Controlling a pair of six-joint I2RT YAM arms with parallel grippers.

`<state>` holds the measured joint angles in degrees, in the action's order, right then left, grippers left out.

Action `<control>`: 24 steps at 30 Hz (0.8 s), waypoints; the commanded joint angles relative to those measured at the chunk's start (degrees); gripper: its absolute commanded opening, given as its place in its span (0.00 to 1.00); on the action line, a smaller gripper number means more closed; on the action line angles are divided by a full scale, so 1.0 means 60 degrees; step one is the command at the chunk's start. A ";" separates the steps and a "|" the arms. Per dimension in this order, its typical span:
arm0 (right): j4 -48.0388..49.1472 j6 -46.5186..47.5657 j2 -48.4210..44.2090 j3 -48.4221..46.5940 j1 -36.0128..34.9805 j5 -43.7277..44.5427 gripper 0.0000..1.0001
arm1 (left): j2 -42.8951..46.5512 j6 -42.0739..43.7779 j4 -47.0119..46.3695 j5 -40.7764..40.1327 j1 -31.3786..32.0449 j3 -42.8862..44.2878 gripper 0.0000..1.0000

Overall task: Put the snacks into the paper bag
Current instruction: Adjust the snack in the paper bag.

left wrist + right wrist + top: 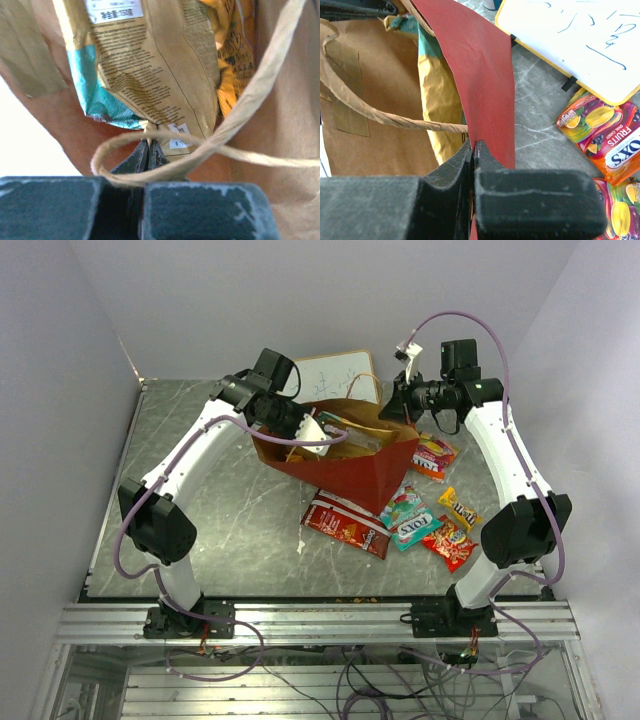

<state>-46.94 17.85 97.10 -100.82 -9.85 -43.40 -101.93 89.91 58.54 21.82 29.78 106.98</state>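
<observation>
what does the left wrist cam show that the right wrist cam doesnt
Only the left wrist: the left pincer shut on the bottom edge of a tan and teal packet, with an orange packet behind it, inside the paper bag.
Only the right wrist: the right pincer clamping the bag's red outer wall, plus a whiteboard and a Fox's fruits packet lying on the table.
Both: the bag's kraft inside, a twisted handle, and the tan and teal packet.
</observation>
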 commanded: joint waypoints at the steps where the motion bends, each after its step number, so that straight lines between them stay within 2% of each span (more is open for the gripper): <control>1: -0.0262 -0.0017 -0.0257 -0.0292 -0.0014 0.0268 0.00 | 0.0243 0.0991 0.0099 -0.0686 -0.0305 -0.0579 0.07; 8: -0.0395 -0.0126 0.0019 -0.0668 -0.0014 -0.0064 0.00 | 0.0372 0.1482 0.0564 -0.0363 -0.0480 -0.0680 0.07; 11: -0.0399 -0.0086 0.0007 -0.0709 -0.0013 0.0199 0.00 | 0.0596 0.1641 -0.0003 -0.0143 -0.0744 -0.0648 0.07; 13: -0.0409 -0.0075 0.0028 -0.0703 -0.0002 0.0270 0.00 | 0.0717 0.1782 -0.0303 0.0309 -0.0924 -0.0457 0.07; 17: -0.0416 -0.0435 0.0267 -0.0913 -0.0014 0.0561 0.00 | 0.0575 0.2388 0.0423 0.1289 -0.0972 0.0166 0.07; 24: -0.0664 -0.0571 0.0677 -0.1326 -0.0025 0.0308 0.00 | 0.0686 0.3502 0.0700 0.1154 -0.0737 -0.0796 0.07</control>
<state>-50.06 15.73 100.55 -106.96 -9.98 -40.56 -100.07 104.49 60.80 26.24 24.60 105.19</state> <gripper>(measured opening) 0.007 0.072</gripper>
